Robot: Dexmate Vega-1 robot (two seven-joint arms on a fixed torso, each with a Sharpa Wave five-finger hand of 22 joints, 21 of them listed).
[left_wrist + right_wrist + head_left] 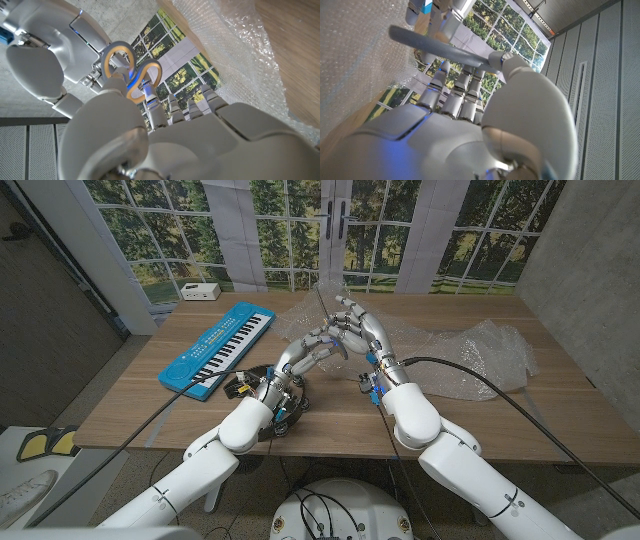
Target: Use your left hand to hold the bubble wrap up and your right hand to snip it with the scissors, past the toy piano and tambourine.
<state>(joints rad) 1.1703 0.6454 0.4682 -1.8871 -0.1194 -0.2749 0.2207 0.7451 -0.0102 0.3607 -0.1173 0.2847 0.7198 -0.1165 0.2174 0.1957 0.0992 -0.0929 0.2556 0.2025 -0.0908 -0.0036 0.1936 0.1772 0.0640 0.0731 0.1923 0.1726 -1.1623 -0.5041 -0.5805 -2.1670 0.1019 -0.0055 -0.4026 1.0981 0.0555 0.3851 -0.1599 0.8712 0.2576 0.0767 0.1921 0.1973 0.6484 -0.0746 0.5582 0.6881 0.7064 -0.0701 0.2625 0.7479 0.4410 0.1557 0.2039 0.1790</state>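
Clear bubble wrap (470,355) lies crumpled across the middle and right of the table, with one edge lifted near the centre. My left hand (305,352) is at that raised edge and its curled fingers pinch the wrap. In the left wrist view the wrap (240,30) lies just beyond the left hand (200,140). My right hand (355,325), close beside the left, holds the scissors. Their orange-and-grey handle loops (132,70) sit on its fingers. The grey blades (435,45) reach out next to the wrap (355,60) beyond my right hand (470,125).
A blue toy piano (220,345) lies slanted on the table's left half. The tambourine (243,387), dark with yellow bits, sits partly under my left wrist. A small white box (200,291) stands at the back left. Black cables run along both arms.
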